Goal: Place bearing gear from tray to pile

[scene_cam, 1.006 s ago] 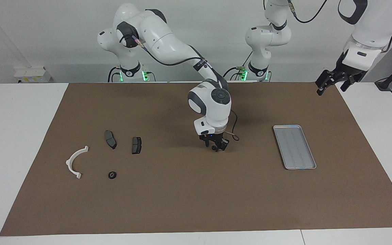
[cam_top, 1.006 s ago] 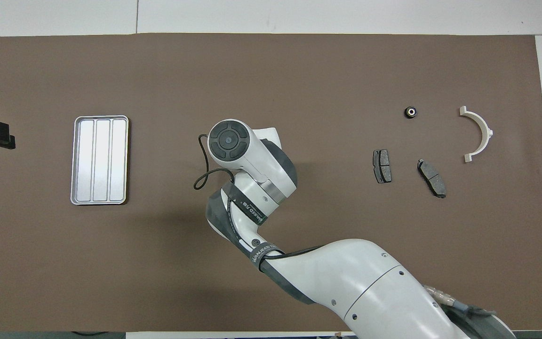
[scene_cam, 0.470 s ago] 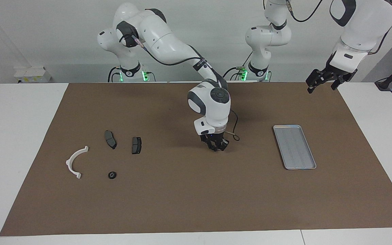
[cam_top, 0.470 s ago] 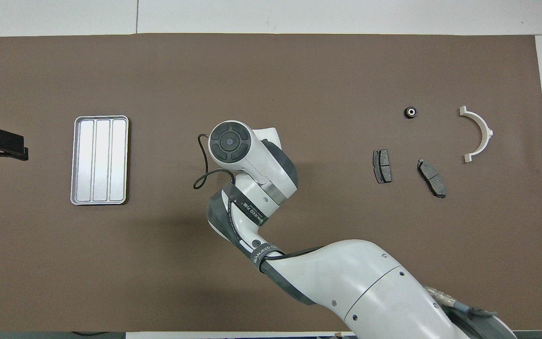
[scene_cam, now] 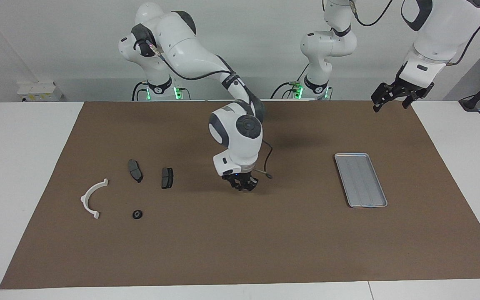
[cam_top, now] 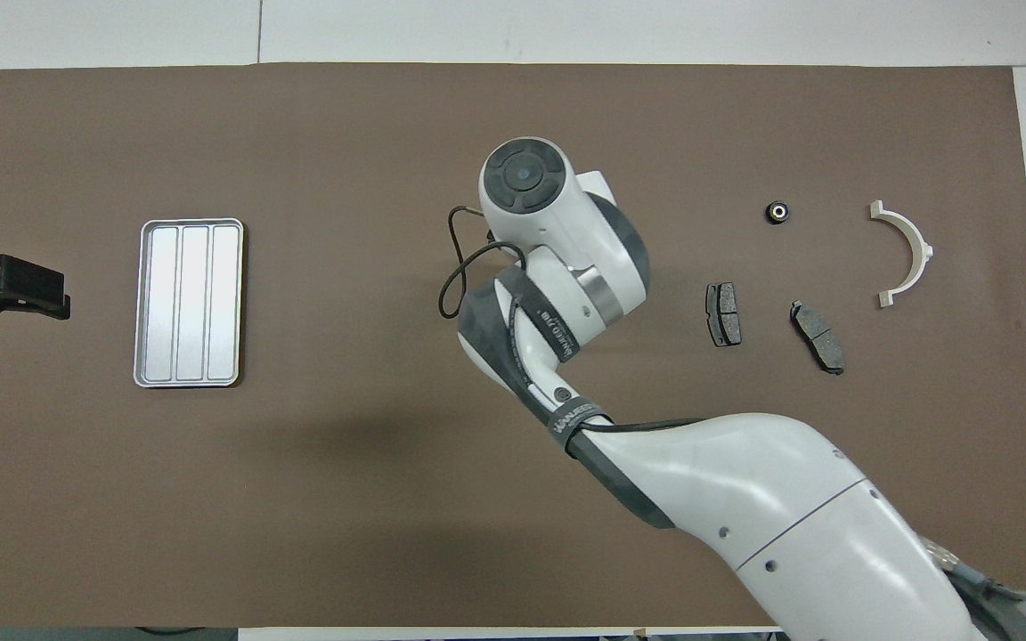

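The left gripper (scene_cam: 391,99) hangs high over the edge of the brown mat (scene_cam: 240,241) at the left arm's end of the table, its black fingers spread apart with nothing between them; this arm waits. Beneath and farther from the robots lies the shallow rectangular silver-grey metal tray (scene_cam: 361,179) with rounded corners and lengthwise ridges; nothing can be seen lying in it.

The right gripper (scene_cam: 241,184) points down over the bare middle of the mat, between the tray and the pile, its fingertips drawn together. Whether anything small sits between them cannot be told.

Toward the right arm's end lies the pile. Nearest the robots are two dark grey brake pads, one (scene_cam: 167,177) closer to the right gripper, the other (scene_cam: 135,170) just beside it. Farther out lies the white semicircular plastic bracket (scene_cam: 92,198), and farthest from the robots of the group sits a small black round bearing gear (scene_cam: 137,214) with a pale centre, near the bracket's end and apart from both pads. The bearing gear rests on the mat, well apart from the right gripper and from the tray.
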Tool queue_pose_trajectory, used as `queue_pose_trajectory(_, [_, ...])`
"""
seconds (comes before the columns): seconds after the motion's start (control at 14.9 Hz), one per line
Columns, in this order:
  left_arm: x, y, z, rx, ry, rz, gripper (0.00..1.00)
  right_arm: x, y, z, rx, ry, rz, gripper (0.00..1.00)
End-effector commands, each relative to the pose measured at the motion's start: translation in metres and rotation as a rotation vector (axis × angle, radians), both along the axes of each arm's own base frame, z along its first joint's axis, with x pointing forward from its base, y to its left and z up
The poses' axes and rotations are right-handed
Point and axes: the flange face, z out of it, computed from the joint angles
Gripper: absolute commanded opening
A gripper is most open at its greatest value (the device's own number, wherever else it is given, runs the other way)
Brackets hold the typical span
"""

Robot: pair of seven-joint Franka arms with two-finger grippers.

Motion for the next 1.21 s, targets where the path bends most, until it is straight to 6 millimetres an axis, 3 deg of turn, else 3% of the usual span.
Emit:
queue_pose_trajectory(0.0, [-0.011, 0.000, 0.002, 0.003, 0.016, 0.008, 1.00, 0.016, -0.056, 0.038, 0.004, 0.034, 0.167, 0.00])
queue_pose_trajectory(0.2, [-0.011, 0.002, 0.001, -0.001, 0.019, 0.007, 1.00, 0.042, -0.140, 0.040, 0.010, 0.059, 0.311, 0.00])
queue_pose_trajectory(0.34, [-0.012, 0.002, 0.000, -0.004, 0.024, 0.004, 1.00, 0.048, -0.188, 0.023, 0.017, 0.056, 0.384, 0.00])
queue_pose_trajectory(0.47, [-0.013, 0.001, -0.001, -0.003, 0.033, 0.010, 1.00, 0.043, -0.219, 0.001, 0.022, 0.024, 0.431, 0.00])
queue_pose_trajectory(0.74, [-0.012, -0.003, 0.001, -0.003, 0.020, 0.001, 1.00, 0.037, -0.253, -0.032, 0.025, -0.014, 0.451, 0.00])
queue_pose_trajectory(0.94, [-0.012, -0.008, 0.000, -0.002, 0.019, -0.006, 1.00, 0.033, -0.259, -0.047, 0.027, -0.030, 0.458, 0.00])
queue_pose_trajectory(1.14, [-0.013, -0.014, 0.001, -0.002, 0.020, -0.022, 1.00, 0.033, -0.261, -0.047, 0.028, -0.034, 0.454, 0.00])
